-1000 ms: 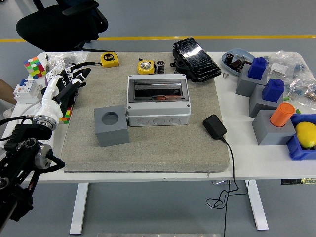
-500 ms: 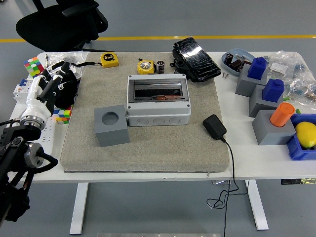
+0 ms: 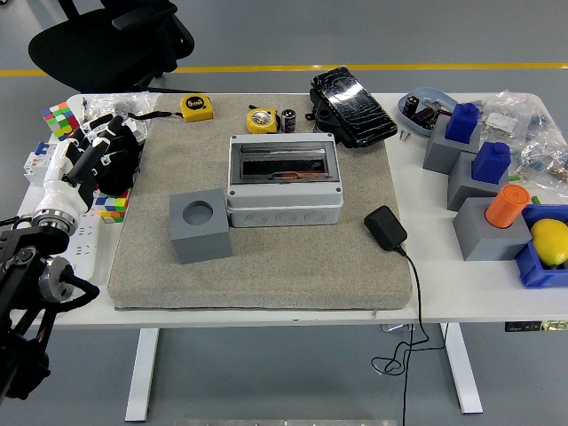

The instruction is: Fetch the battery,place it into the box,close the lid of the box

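Note:
The battery (image 3: 289, 120), a small dark cylinder, stands at the back of the grey mat (image 3: 266, 257), next to a yellow round tape measure (image 3: 261, 118). The grey box (image 3: 284, 182) sits mid-mat; its lid with a dark window lies flat on top. My left hand (image 3: 93, 158) hovers at the mat's left edge, far from the battery and the box, with its fingers relaxed and empty. The right arm is out of view.
A grey cube with a round hole (image 3: 201, 224) stands left of the box. A black adapter (image 3: 386, 227) and its cable lie to the right. A second tape measure (image 3: 197, 107), a black case (image 3: 352, 105), colour cubes (image 3: 60, 119) and blocks (image 3: 475, 169) surround the mat.
My left hand has pulled back to the left, off the mat toward the table's left edge, and its fingers have gone from stretched out to relaxed. Nothing on the table moved.

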Controlling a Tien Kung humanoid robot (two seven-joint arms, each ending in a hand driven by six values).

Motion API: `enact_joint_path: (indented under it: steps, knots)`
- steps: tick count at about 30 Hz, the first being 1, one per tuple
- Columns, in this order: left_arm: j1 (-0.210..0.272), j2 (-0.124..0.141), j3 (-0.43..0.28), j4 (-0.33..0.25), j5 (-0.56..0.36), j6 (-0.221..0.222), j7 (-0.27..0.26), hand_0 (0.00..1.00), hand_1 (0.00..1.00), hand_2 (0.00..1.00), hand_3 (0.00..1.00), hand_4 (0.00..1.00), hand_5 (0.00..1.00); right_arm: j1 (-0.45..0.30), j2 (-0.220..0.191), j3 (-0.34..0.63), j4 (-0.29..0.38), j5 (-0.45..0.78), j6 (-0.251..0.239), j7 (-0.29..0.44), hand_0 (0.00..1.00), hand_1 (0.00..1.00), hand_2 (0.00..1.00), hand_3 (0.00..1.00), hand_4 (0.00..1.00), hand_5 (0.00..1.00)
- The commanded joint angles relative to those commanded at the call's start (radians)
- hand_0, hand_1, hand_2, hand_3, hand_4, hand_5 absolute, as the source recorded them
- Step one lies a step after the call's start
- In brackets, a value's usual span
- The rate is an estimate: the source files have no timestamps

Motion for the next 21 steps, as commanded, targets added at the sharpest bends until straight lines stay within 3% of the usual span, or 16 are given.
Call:
enact_joint_path:
  steps: [15,16,21]
  knots:
    - [0.014,0.000,-0.011,0.000,0.010,-0.002,0.003,0.593,0.699,0.712,0.685,0.941,0.434,-0.010,0.008,0.000,0.000,-0.004,-0.003,-0.003,0.580,0.628,0.654,0.550,0.935,0.498]
    - [0.015,0.001,-0.011,-0.001,0.011,-0.003,0.003,0.415,0.677,0.710,0.684,0.938,0.434,-0.009,0.008,0.000,0.000,-0.004,-0.003,-0.003,0.549,0.627,0.654,0.551,0.934,0.495]
    - [0.000,0.008,-0.019,0.004,0.009,-0.003,0.000,0.415,0.677,0.710,0.684,0.938,0.434,0.023,0.007,-0.035,0.000,0.008,-0.002,-0.005,0.549,0.627,0.654,0.551,0.934,0.495]
